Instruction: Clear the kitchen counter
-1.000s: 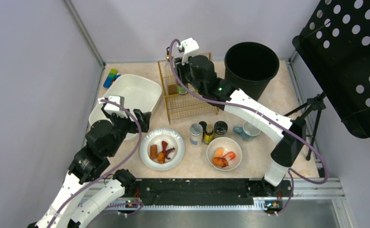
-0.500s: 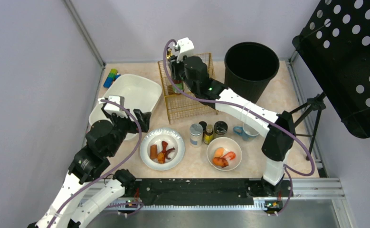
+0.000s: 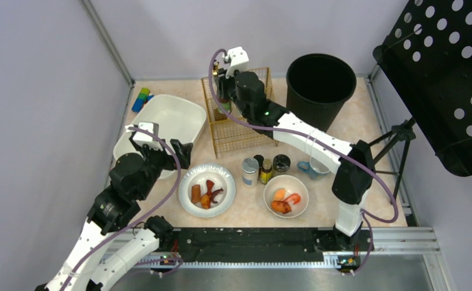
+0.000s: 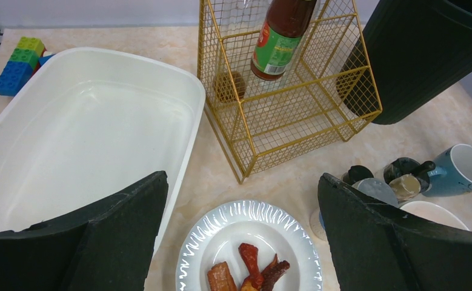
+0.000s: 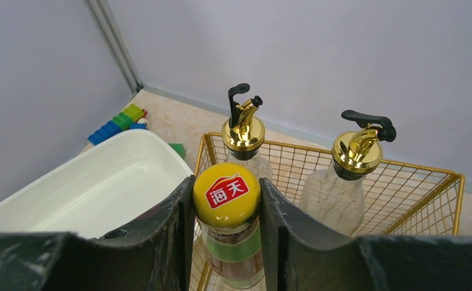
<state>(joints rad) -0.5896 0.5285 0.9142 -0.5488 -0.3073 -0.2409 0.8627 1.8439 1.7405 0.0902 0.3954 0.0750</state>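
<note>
Walled lab rig, mock kitchen counter (image 3: 248,209)

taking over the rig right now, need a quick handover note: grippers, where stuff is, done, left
Left gripper: open, empty, over the white tub edge, near the plate.
Right gripper: shut on the sauce bottle at its yellow cap; bottle is held over the gold rack beside two pourer bottles.
Under way: sauce bottle going into rack, not yet released.
Left: kitchen counter holds plate and bowl of food, small jars, blue mug, toy blocks.
</note>
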